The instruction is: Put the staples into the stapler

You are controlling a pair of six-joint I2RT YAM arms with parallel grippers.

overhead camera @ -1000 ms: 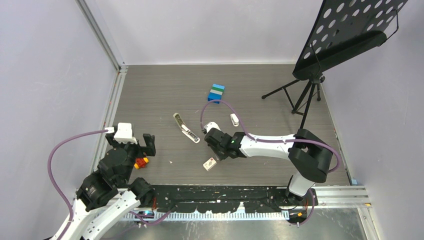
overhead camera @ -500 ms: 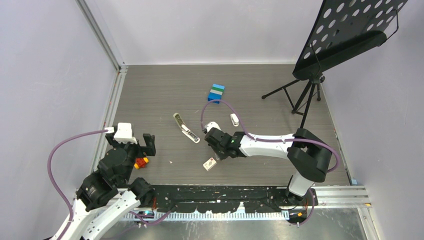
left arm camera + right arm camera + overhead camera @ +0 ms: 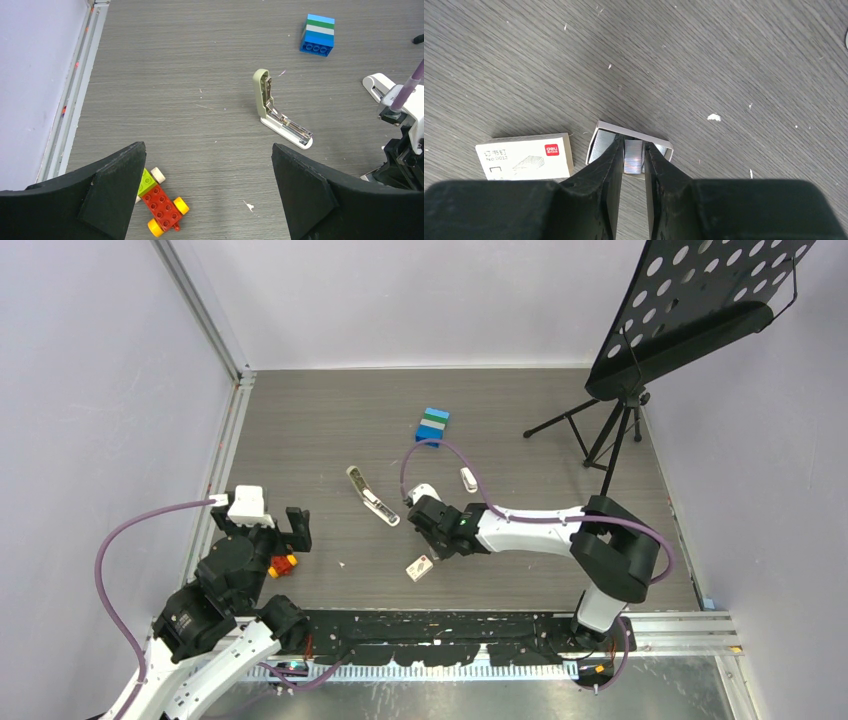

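Note:
The stapler (image 3: pixel 372 498) lies hinged open in an L at mid-table, olive top raised and silver channel bare; it also shows in the left wrist view (image 3: pixel 280 120). The staples' white box (image 3: pixel 524 157) with a red mark lies flat, its open insert tray (image 3: pixel 600 142) just to the right. My right gripper (image 3: pixel 633 145) reaches into that tray, its jaws narrowed around one silvery strip of staples (image 3: pixel 633 156). From above, the right gripper (image 3: pixel 432 532) is down beside the box (image 3: pixel 420 567). My left gripper (image 3: pixel 208 146) stands wide open and holds nothing, raised at the left (image 3: pixel 272 530).
A red-yellow toy brick car (image 3: pixel 160 209) lies by my left finger. A blue-green brick stack (image 3: pixel 432 426) sits at the back centre, with a stubby white object (image 3: pixel 468 479) near the right arm's cable. A music stand's tripod (image 3: pixel 600 430) occupies the back right.
The right gripper's jaws have narrowed slightly on the staple strip and the right wrist has edged a little down. The left arm has not moved.

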